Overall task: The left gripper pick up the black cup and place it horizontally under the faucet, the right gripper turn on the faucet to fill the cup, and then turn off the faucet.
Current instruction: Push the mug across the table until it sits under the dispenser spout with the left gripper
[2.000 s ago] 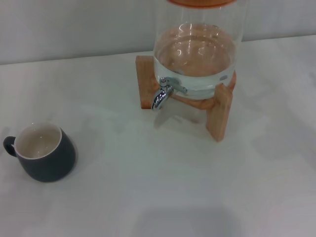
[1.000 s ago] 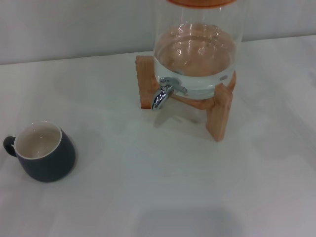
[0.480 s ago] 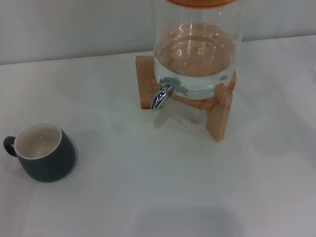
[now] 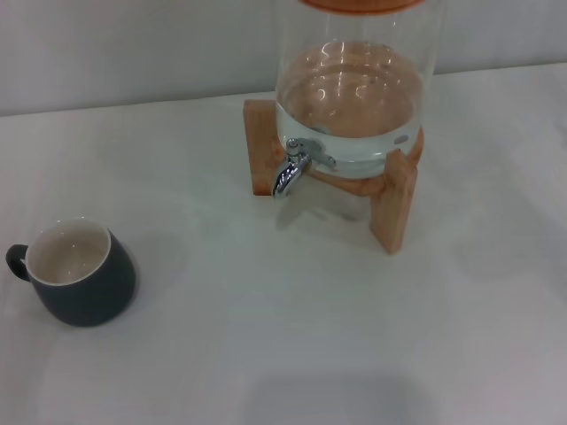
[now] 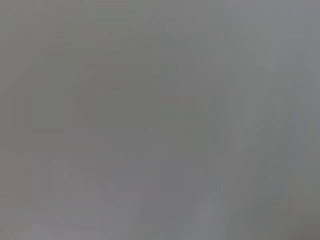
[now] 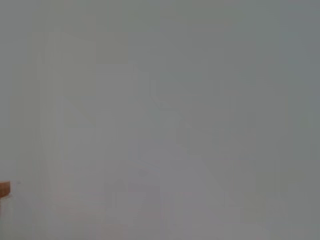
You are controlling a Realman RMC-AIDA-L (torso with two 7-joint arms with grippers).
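A black cup (image 4: 78,273) stands upright on a pale tabletop (image 4: 292,319), its cream-white inside facing up and its small loop handle on the side turned away from the glass dispenser (image 4: 354,88). The dispenser, partly filled with clear water, sits on a wooden stand (image 4: 390,199), well apart from the cup. A chrome faucet (image 4: 294,166) projects from the dispenser's lower front, its spout angled down over bare tabletop between the stand's legs. The cup is not under the faucet.

No fingers of the left gripper or the right gripper appear in any view, so I cannot tell how far either is open, but both hold nothing. Both wrist views show only plain grey; a sliver of wood (image 6: 4,188) touches the right wrist view's edge.
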